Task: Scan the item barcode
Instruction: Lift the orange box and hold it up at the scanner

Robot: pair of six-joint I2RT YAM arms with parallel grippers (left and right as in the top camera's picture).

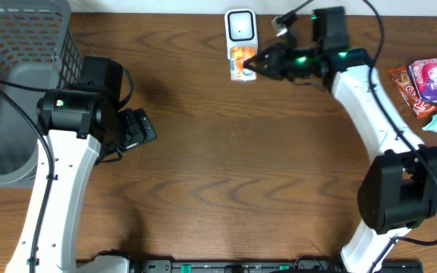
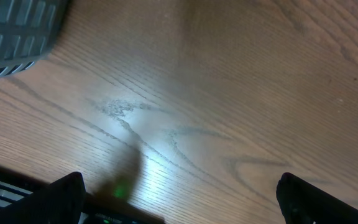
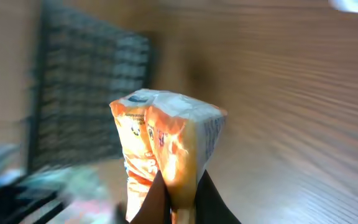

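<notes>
My right gripper (image 1: 255,64) is shut on an orange and white snack packet (image 1: 240,64), held just below the white barcode scanner (image 1: 240,27) at the table's far edge. In the right wrist view the packet (image 3: 166,143) stands between my dark fingers (image 3: 213,202), pinched at its lower seam. My left gripper (image 1: 144,129) hangs open over bare wood at the left, nothing between its fingertips (image 2: 61,196).
A grey mesh basket (image 1: 21,45) fills the far left corner. Other snack packets (image 1: 431,80) lie at the right edge of the table. The arms' bases stand at the front edge.
</notes>
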